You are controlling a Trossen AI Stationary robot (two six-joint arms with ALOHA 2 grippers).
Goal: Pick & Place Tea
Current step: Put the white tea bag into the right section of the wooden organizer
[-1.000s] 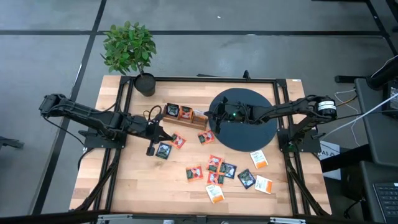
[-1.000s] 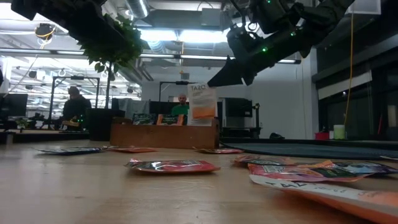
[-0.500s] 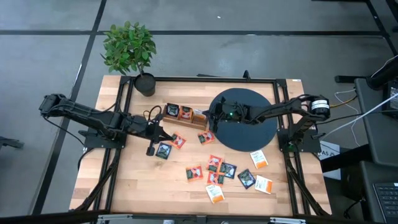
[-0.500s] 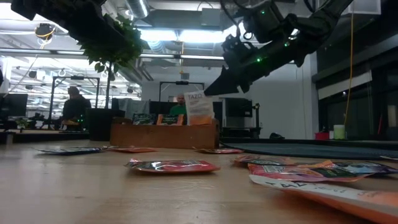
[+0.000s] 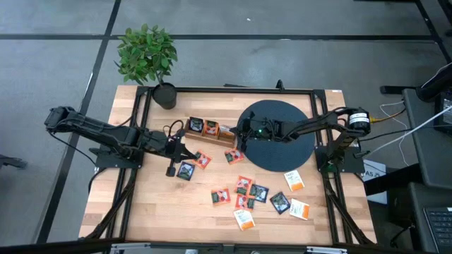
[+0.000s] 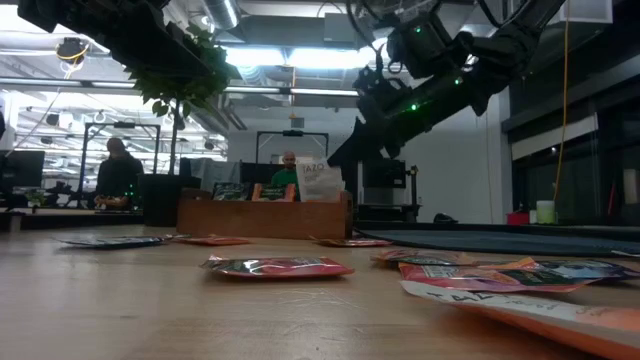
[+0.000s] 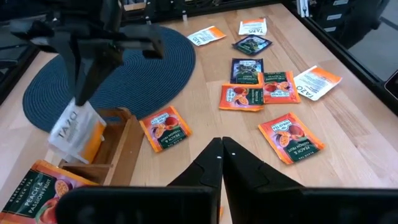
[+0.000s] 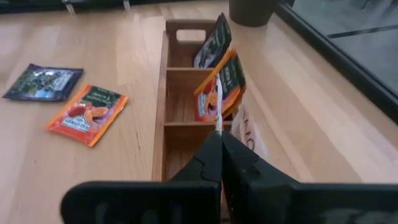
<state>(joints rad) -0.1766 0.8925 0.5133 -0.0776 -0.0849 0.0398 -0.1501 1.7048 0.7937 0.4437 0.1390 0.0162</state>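
Note:
My right gripper (image 5: 237,134) is shut on a white-and-orange tea sachet (image 7: 76,129) over the long wooden tray's (image 5: 210,130) end compartment, next to the black round disc (image 5: 282,141). The tray's other two compartments hold a dark sachet (image 8: 211,42) and a red-orange sachet (image 8: 225,86), both standing on edge. My left gripper (image 5: 178,151) is shut and hovers over the table near a dark sachet (image 5: 186,170) and a red-orange one (image 5: 203,160). Several more sachets (image 5: 254,194) lie flat on the near half of the table. My right gripper pinches the white-and-orange sachet by its upper edge (image 8: 218,120) between its two fingers (image 7: 85,74), which come in at a slant from the side. The sachet hangs tilted below them, its lower part (image 6: 322,184) down inside the tray's end compartment. Whether it touches the tray's floor I cannot tell.
A potted plant (image 5: 148,60) stands at the table's far left corner. The black disc covers the table's far right part. Bare wood lies along the near left side (image 5: 152,204). People show in the room beyond the table (image 6: 118,170).
My right gripper has come down toward the tray and a little toward the table's left edge, still shut. The white-and-orange sachet has sunk with it from above the tray's rim into the end compartment.

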